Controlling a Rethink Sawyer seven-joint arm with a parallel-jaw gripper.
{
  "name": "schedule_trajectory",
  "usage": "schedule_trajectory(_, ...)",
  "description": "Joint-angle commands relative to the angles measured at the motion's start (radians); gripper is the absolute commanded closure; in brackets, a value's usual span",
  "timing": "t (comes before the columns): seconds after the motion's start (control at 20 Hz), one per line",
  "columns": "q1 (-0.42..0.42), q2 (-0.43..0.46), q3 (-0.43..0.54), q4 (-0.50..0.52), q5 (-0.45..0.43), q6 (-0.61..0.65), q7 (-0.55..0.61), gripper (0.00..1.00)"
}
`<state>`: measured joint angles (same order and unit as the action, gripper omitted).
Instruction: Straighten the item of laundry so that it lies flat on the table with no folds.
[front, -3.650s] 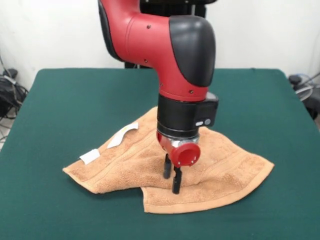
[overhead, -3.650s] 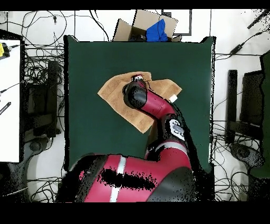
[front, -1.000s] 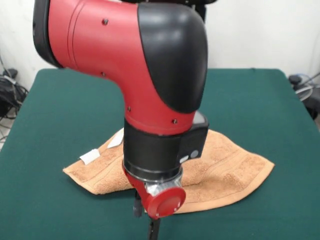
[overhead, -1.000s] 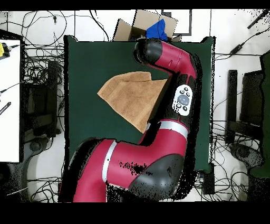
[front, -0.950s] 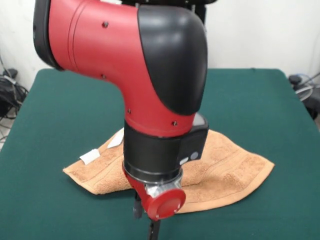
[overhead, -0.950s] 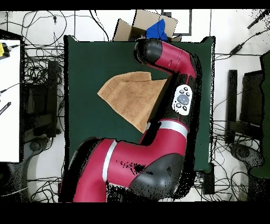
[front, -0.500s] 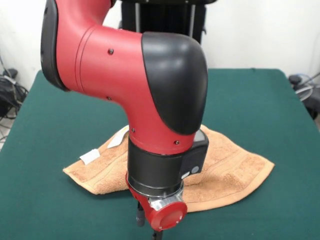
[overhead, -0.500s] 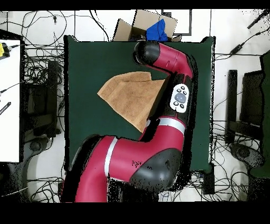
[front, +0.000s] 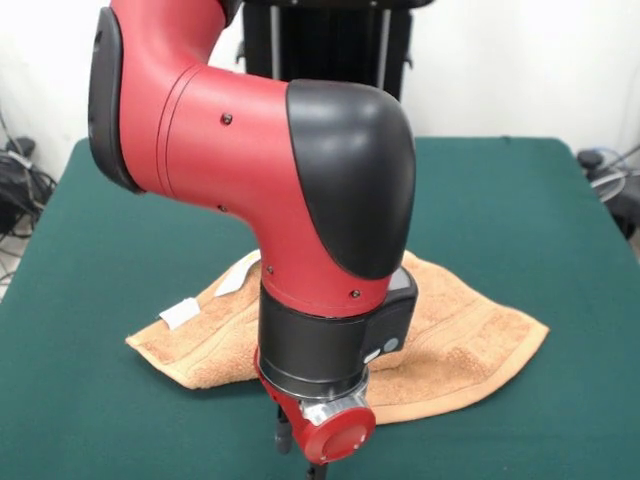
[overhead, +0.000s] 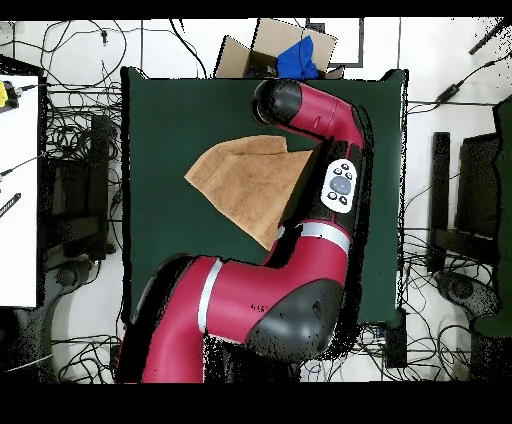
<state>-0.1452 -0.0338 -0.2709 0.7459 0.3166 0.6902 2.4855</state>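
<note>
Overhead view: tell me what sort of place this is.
Probably a robotics lab. A red arm reaches over a green-covered table holding only an orange towel, with tangled cables across the floor and a cardboard box beside the table.

A brown cardboard box (overhead: 262, 52) with its flaps open sits on the floor just beyond one short edge of the desk, and a crumpled blue cloth (overhead: 300, 58) lies in it. Tangled black cables (overhead: 75, 150) spread over the pale floor (overhead: 425, 150) on both long sides, among dark flat stands (overhead: 440, 200), and a white tabletop (overhead: 20, 190) at one picture edge carries a small yellow object (overhead: 8, 95). In the front view a plain white wall (front: 520, 60) rises behind, with a black upright frame (front: 330, 45) before it and more dark cables (front: 15, 190) at the side.
</note>
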Motion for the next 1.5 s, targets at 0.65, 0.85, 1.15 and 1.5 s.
schedule_trajectory(0.65,0.006,-0.118,0.067,0.279,-0.028,0.070,0.059,0.00)
schedule_trajectory(0.85,0.006,-0.114,0.075,0.288,-0.038,0.058,0.046,0.00)
schedule_trajectory(1.15,0.011,-0.096,0.068,0.270,-0.053,0.066,0.038,0.00)
schedule_trajectory(1.5,0.023,-0.075,0.066,0.266,-0.077,0.040,0.038,0.00)
